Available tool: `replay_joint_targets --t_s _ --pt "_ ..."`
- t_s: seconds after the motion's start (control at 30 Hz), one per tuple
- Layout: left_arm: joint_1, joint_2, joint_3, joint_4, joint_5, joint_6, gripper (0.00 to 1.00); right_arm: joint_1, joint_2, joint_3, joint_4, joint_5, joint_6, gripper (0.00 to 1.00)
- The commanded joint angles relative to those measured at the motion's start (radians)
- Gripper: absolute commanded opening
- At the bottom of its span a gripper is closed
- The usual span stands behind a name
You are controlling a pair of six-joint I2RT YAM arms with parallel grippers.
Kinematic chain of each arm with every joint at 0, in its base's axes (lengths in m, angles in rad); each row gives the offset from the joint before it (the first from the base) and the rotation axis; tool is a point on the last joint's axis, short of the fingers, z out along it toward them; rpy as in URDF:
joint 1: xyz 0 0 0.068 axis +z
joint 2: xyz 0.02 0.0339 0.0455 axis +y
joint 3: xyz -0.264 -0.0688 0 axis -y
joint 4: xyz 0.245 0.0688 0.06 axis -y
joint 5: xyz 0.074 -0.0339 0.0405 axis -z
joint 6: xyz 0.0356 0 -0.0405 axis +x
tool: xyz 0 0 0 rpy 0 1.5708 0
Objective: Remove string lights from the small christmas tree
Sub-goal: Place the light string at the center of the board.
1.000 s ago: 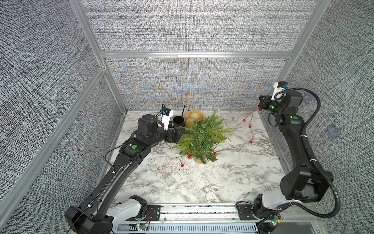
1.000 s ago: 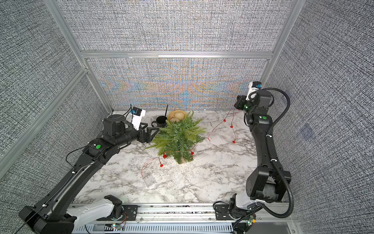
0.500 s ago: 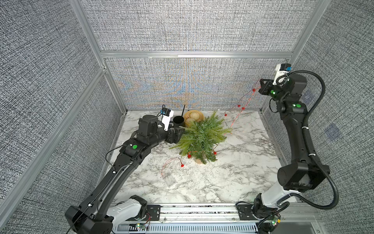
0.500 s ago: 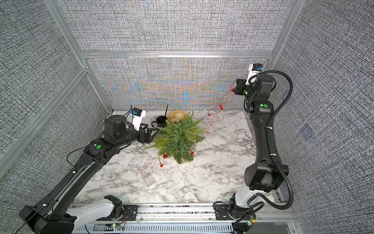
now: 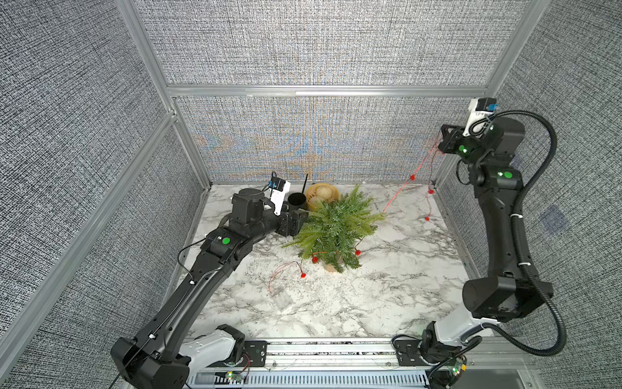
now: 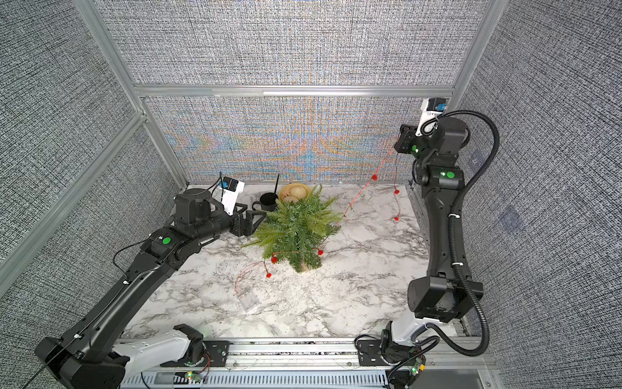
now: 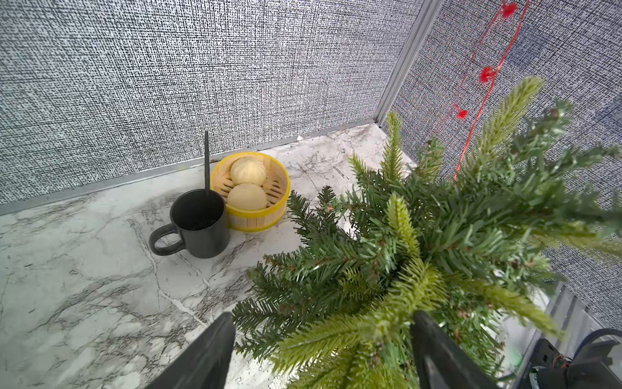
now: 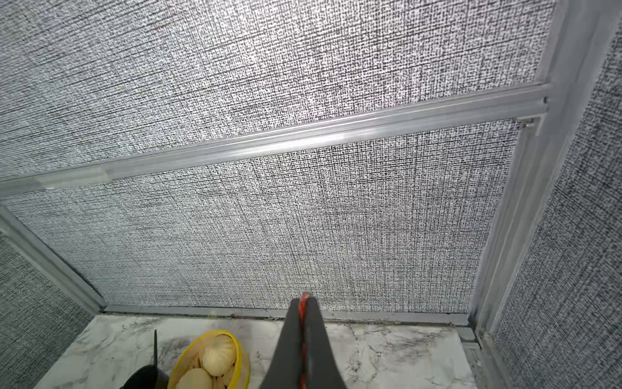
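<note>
the right fingers (image 8: pixel 292 347) were shut tight on the string lights (image 5: pixel 412 177), a thin coppery-red wire with small red bulbs, and held it high up near the back corner. from there the wire ran down on a slant to the small christmas tree (image 5: pixel 333 229), a little fake tree with green needle fronds, standing on the white marble bench (image 5: pixel 397 286). low on the tree, more wire with two bulbs was caught in the fronds. its end ran to the clear plastic battery box (image 5: pixel 282 298), lying flat on the bench in front of the tree.

the left fingers (image 7: pixel 434 350) were wide open and held nothing. green fronds poked in between them at the side of the tree.

i think the job was about half done. to do this pull well, the wire should go up and away slowly, so the bulbs slip off the fronds and the tree does not tip. the left fingers could close on the tree to hold it down.

the right wrist view showed the red wire pinched in the fingers, but not the tree. only the top views showed the whole wire and the battery box. the left wrist view showed the black mug (image 7: pixel 202 222) and the round yellow-rimmed bamboo basket (image 7: pixel 255 219) with two pale buns behind the tree.
</note>
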Motion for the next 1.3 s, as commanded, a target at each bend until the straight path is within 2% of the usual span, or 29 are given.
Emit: replay_joint_targets --t_s 0.0,0.5,0.73,0.87,1.0,1.17,1.27 --pt "0.002 -0.009 -0.003 0.019 0.009 0.008 0.82 0.0 -0.018 -0.043 0.004 -0.023 0.001 0.0" --pt "0.002 -0.011 0.0 0.011 0.008 0.017 0.82 -0.009 -0.109 -0.334 0.042 -0.016 0.008 0.0" --pt "0.002 -0.021 -0.008 0.002 0.008 0.022 0.82 -0.021 -0.153 -0.656 0.119 0.055 0.046 0.0" --pt "0.002 -0.031 -0.01 -0.012 0.018 0.026 0.82 -0.029 -0.142 -0.78 0.149 0.077 0.06 0.0" --pt "0.002 -0.05 -0.015 -0.028 0.038 0.014 0.82 -0.035 -0.082 -0.817 0.148 0.111 0.057 0.01" --pt "0.002 -0.086 -0.032 -0.064 0.056 0.001 0.82 -0.054 0.021 -0.785 0.157 0.134 0.076 0.03" --pt "0.002 -0.108 -0.046 -0.081 0.053 0.001 0.82 -0.055 0.082 -0.748 0.16 0.135 0.083 0.13"
